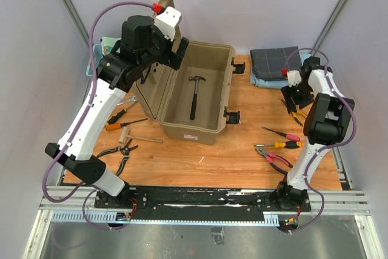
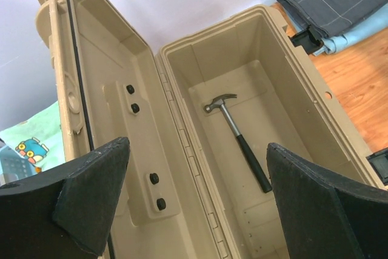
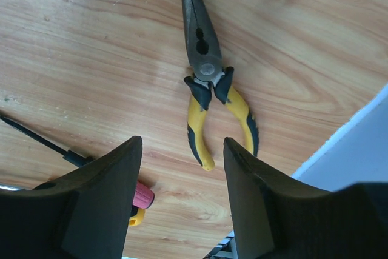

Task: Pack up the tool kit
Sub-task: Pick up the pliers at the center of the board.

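Observation:
The tan toolbox stands open mid-table, its lid raised on the left. A black-handled hammer lies inside; it also shows in the left wrist view. My left gripper is open and empty, above the hinge between the lid and the box. My right gripper is open and empty, just above yellow needle-nose pliers on the wood. Its fingers straddle the end of the pliers' left handle without touching it. A red-handled screwdriver lies beside the left finger.
Left of the box lie an orange-handled screwdriver, a wooden mallet and black pliers. To the right lie two screwdrivers and red pliers. A folded grey cloth sits back right, a blue basket back left.

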### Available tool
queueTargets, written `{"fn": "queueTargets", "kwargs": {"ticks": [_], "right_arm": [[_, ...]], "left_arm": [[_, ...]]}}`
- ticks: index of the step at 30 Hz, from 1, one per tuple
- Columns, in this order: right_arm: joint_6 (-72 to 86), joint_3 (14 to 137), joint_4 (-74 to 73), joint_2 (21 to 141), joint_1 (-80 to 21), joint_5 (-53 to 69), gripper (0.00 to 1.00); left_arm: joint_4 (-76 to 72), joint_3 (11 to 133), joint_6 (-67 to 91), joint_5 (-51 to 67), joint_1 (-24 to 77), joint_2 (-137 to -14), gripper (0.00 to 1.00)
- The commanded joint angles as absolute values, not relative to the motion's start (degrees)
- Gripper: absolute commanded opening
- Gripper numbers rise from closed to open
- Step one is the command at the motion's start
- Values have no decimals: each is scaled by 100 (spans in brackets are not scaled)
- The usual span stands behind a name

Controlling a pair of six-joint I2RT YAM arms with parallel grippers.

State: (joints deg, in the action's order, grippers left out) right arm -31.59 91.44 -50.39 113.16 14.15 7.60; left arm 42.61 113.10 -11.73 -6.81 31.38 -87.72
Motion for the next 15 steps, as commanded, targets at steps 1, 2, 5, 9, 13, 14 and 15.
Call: {"fn": "queueTargets", "kwargs": {"ticks": [1,2,5,9,13,14,15], "right_arm": [[-2951,9111,-5310,11547,1503,747,56],[-2942,9094,-5309,11577,1524,722,56],[-2918,9129,-5287,11656,1553,638,55],[-2847,9228,-5256,11870,1622,533,54],[-2750,9336,-5323,12170,1660,292,50],[-2712,9375,-5331,12225,1670,288,50],[-2679,9396,-5335,12253,1669,301,49]], "left_arm": [[3938,11326,-1166,-536,3199,-8745,99],[3938,11329,-1155,-525,3193,-8763,99],[3926,11329,-1127,-502,3195,-8786,99],[3929,11329,-1099,-491,3198,-8783,99],[3929,11320,-1113,-510,3198,-8776,99],[3929,11313,-1115,-508,3191,-8772,99],[3929,11300,-1108,-511,3198,-8765,99]]}}
